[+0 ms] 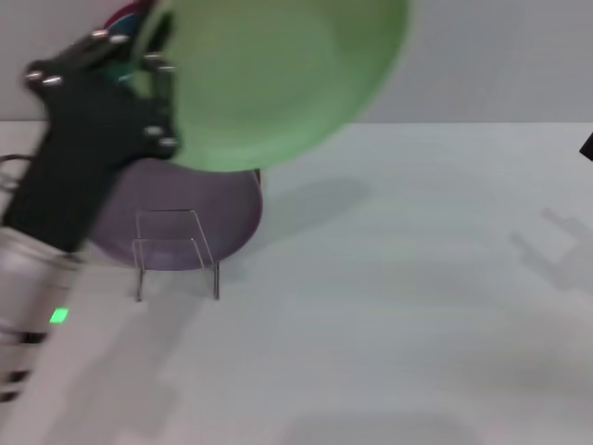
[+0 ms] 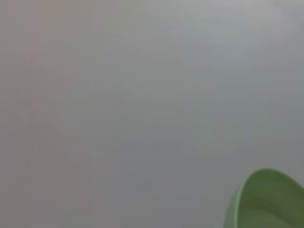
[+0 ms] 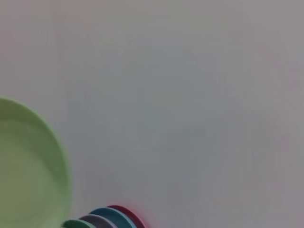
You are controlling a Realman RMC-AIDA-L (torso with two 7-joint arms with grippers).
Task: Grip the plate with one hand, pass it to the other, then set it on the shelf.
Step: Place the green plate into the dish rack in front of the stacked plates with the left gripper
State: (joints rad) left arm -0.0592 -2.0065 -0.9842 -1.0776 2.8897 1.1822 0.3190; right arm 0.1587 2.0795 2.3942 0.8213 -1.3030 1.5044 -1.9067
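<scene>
One arm is doing the work here: my left gripper (image 1: 153,97) is clamped on the rim of the pale green plate (image 1: 278,74), holding it tilted up in the air above the lilac plate (image 1: 185,218) and the metal wire stand (image 1: 176,250) on the white table (image 1: 398,306). I see only a dark sliver of the right gripper (image 1: 586,146) at the far edge; I cannot tell its state.

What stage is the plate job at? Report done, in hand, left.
Done: the handover looks complete, since only the left gripper grips the round pale mint-green plate, held raised. In hand: carrying it above the small metal wire stand. Left: setting it on that stand. The right arm is nearly out of view.
</scene>
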